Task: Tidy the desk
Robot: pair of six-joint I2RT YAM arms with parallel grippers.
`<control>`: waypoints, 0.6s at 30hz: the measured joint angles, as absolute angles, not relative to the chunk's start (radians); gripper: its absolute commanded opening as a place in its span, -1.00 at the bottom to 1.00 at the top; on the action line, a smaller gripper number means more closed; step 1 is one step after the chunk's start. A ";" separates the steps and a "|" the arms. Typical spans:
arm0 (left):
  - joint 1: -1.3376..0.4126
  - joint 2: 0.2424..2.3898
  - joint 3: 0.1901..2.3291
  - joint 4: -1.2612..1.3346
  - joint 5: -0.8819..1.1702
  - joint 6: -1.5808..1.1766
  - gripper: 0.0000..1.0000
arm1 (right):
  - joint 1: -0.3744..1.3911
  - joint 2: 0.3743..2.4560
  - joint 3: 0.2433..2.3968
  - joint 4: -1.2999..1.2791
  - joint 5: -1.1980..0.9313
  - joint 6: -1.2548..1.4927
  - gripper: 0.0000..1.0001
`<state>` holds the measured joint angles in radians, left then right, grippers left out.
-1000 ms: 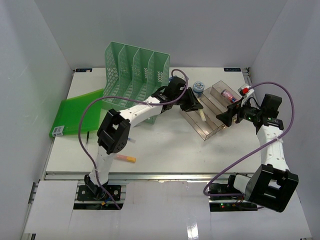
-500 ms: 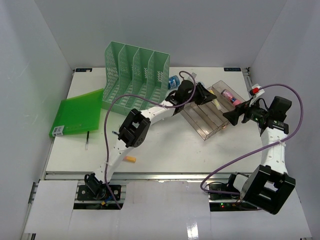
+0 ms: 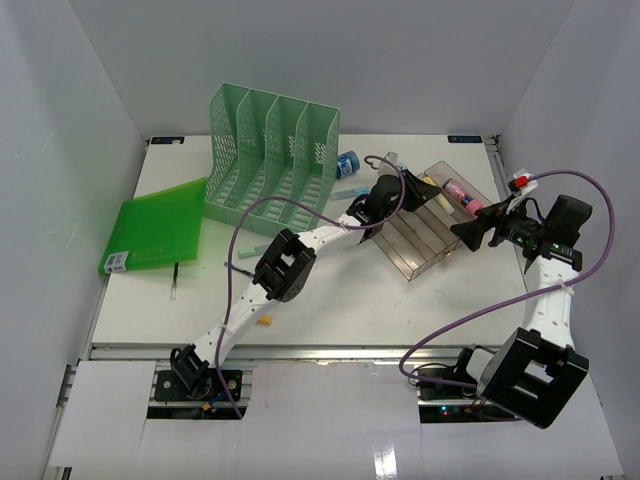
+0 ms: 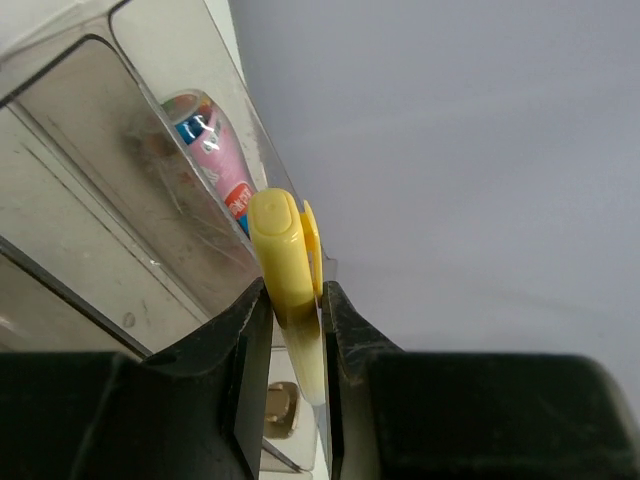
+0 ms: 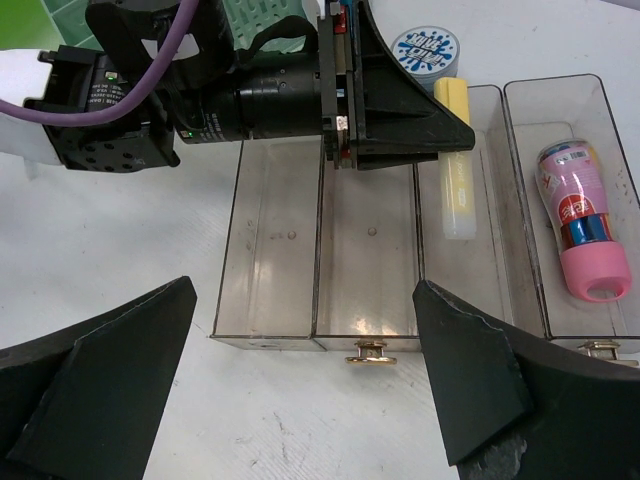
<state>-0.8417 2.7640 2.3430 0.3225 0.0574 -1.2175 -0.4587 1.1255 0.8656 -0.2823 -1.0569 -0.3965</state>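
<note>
The desk point(image 3: 330, 290) is a white tabletop inside white walls. My left gripper point(image 3: 410, 190) is shut on a yellow highlighter point(image 4: 285, 250) and holds it over the third compartment of the clear tiered tray point(image 3: 400, 240). In the right wrist view the highlighter point(image 5: 455, 170) lies along that compartment, with its far end between the left gripper's fingers point(image 5: 440, 125). A pink glue stick point(image 5: 575, 225) lies in the top compartment. My right gripper point(image 5: 303, 290) is wide open and empty, just in front of the tray's low end point(image 5: 320, 330); in the top view it point(image 3: 472, 228) sits right of the tray.
A green mesh file rack point(image 3: 270, 155) stands at the back, with a green folder point(image 3: 155, 225) flat to its left. A blue-white round container point(image 3: 348, 163) sits behind the tray. An orange marker point(image 3: 262, 320) and a dark pen point(image 3: 175, 278) lie near the front left.
My left gripper has carried the highlighter to the right, from the tray's lower steps to its upper compartments. My right gripper has drawn back a little to the right.
</note>
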 measured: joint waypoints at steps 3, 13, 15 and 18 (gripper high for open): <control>-0.849 2.770 2.356 0.288 0.010 -1.192 -0.61 | -0.459 1.126 0.863 -0.281 -1.062 -0.396 0.93; -0.856 2.772 2.379 0.206 -0.057 -1.157 0.47 | -0.469 1.126 0.854 -0.281 -1.074 -0.395 0.93; -0.856 2.772 2.393 0.208 -0.057 -1.151 0.56 | -0.473 1.126 0.854 -0.281 -1.077 -0.395 0.93; -0.858 2.772 2.405 0.203 -0.060 -1.138 0.60 | -0.478 1.126 0.854 -0.280 -1.081 -0.393 0.93</control>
